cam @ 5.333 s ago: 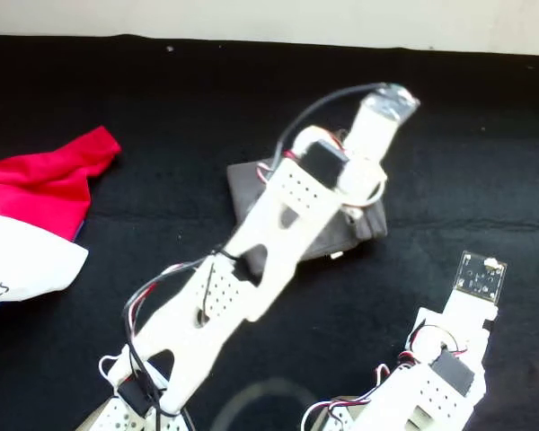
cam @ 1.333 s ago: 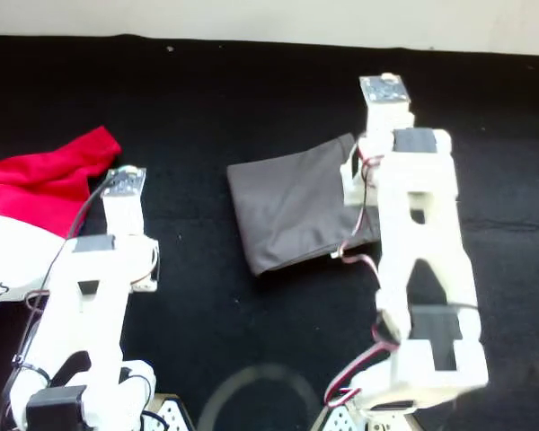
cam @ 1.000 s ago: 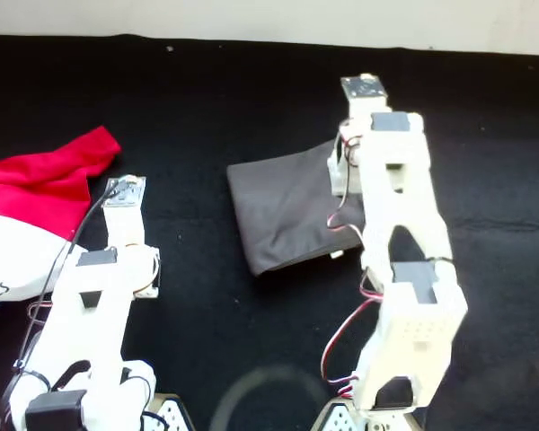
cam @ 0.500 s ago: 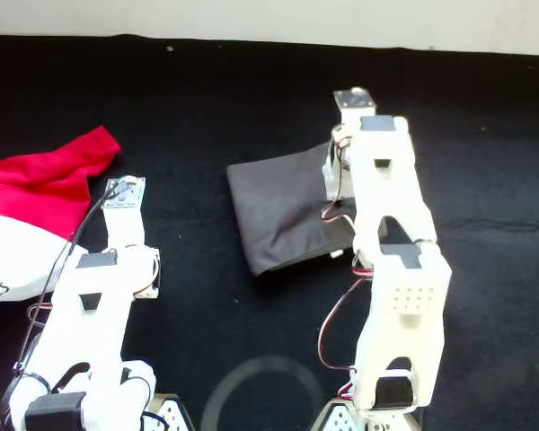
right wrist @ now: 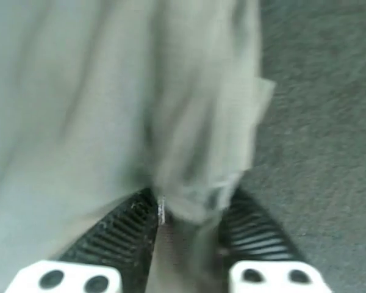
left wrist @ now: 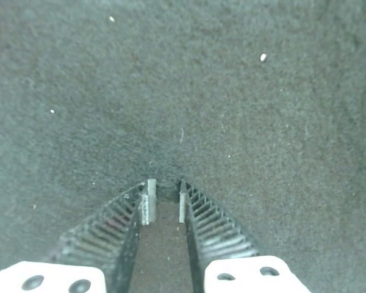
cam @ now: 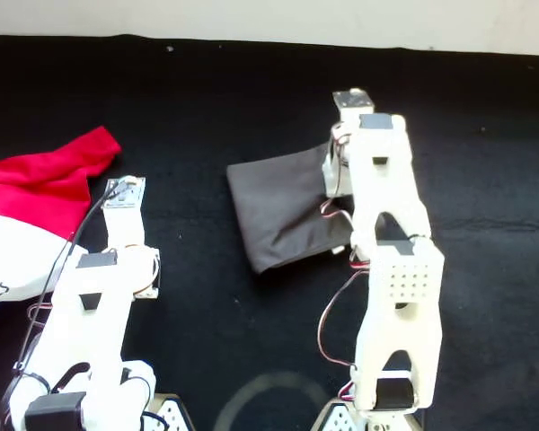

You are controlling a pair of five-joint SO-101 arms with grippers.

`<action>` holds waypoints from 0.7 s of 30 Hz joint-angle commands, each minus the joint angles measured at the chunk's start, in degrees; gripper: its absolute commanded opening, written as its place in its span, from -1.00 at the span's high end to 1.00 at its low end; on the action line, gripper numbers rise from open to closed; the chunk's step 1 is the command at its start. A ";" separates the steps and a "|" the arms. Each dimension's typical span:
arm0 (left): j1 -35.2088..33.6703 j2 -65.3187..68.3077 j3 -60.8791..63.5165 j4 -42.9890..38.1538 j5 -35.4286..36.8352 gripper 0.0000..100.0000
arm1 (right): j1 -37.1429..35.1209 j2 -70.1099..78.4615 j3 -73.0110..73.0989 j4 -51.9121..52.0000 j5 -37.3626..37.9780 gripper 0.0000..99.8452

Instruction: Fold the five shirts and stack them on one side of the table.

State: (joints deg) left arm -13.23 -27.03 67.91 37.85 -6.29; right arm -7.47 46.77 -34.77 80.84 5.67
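A folded grey shirt (cam: 278, 211) lies in the middle of the black table. My right arm (cam: 377, 189) stretches over its right edge. In the right wrist view my right gripper (right wrist: 189, 210) has a bunched fold of the grey shirt (right wrist: 97, 110) between its fingers, closing on it. My left arm (cam: 99, 287) sits at the near left, apart from the shirt. My left gripper (left wrist: 165, 200) hangs just above bare black cloth, its fingers a narrow gap apart with nothing between them.
A red shirt (cam: 54, 180) and a white shirt (cam: 18, 256) lie crumpled in a pile at the table's left edge. The pale wall (cam: 269, 18) runs behind the far edge of the black tablecloth (cam: 485, 180).
My left arm pulled back from over the grey shirt to the near left. My right arm came up from the near right, swung left over the shirt's right edge and began closing on it.
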 commanded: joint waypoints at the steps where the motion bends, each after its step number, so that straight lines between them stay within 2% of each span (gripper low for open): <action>1: -0.22 -0.40 0.13 -1.05 -0.35 0.82 | 5.32 0.31 -5.14 -0.40 0.44 0.99; 10: -0.22 -0.40 0.13 -1.05 -0.35 0.82 | 20.00 0.40 -14.90 -4.97 17.32 0.99; 16: -0.22 -0.40 0.13 -1.05 -0.35 0.82 | 28.18 0.40 -14.64 -14.90 23.82 0.99; 21: -0.22 -0.40 0.22 -1.76 -0.26 0.82 | 32.31 1.54 -14.55 -25.36 27.08 0.99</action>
State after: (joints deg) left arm -13.23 -27.03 67.91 37.23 -6.29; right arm 22.24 48.18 -46.73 60.88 30.99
